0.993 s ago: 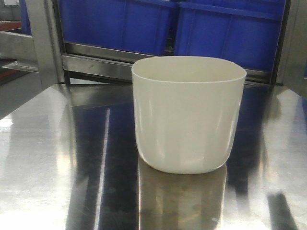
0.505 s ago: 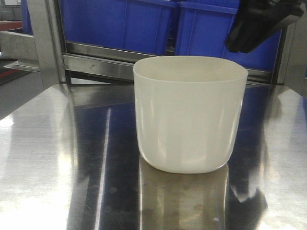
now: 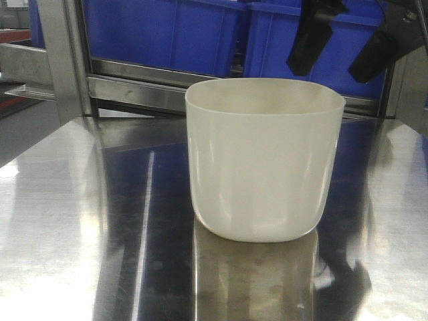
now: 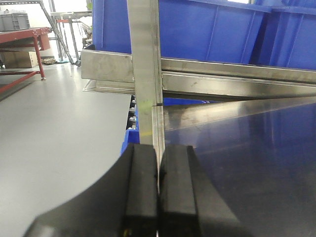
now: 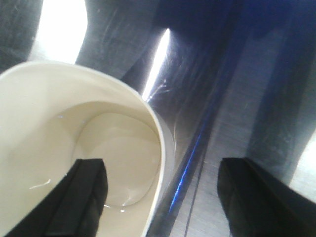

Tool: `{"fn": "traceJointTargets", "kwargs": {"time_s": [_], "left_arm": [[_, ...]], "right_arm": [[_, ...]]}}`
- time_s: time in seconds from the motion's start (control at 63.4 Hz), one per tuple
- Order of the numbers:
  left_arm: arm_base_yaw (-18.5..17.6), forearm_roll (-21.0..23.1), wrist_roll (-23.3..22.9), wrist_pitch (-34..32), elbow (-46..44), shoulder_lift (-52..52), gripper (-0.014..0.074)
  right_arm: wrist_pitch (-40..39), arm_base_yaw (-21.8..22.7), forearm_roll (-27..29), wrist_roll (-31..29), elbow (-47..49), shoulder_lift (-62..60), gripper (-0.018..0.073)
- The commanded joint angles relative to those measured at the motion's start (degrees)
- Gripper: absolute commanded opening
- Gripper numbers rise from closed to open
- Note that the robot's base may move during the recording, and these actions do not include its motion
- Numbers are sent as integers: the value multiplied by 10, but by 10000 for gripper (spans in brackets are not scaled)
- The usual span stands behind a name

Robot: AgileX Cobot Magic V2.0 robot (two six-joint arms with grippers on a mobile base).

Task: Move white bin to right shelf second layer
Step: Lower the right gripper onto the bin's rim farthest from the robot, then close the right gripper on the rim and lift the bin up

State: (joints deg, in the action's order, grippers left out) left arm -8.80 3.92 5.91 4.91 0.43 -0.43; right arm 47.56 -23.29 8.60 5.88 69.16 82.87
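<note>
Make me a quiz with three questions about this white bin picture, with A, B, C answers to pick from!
1. Where does the white bin stand?
A. On the shiny steel tabletop
B. Inside a crate
C. On the floor

2. What colour are the crates behind it?
A. Red
B. Blue
C. Green

3. How is the right gripper?
A. Shut on the bin
B. Open above the bin
C. Shut on a crate

Answers:
1 A, the bin's base rests on the tabletop, which mirrors it.
2 B, both crates behind the bin are blue.
3 B, the jaws stand wide apart above the bin's rim.
</note>
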Motion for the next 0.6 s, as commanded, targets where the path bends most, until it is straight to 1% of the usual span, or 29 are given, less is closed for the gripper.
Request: {"fn": "traceJointTargets", "kwargs": {"time_s": [0.0,0.457,0.536,0.583], "left_arm": [[-3,3,-2,-49,21,-8,85],[-3,3,-2,-49,21,-8,85],[-3,3,-2,-49,21,-8,85],[-3,3,-2,-49,21,-8,85]], "right_arm": [[-20,-1,4,-7,20,-1,537],[-20,-1,8,-6,20,103,528],[-20,-1,8,-6,20,108,504],[-22,-1,8,-6,20,111,454]]}}
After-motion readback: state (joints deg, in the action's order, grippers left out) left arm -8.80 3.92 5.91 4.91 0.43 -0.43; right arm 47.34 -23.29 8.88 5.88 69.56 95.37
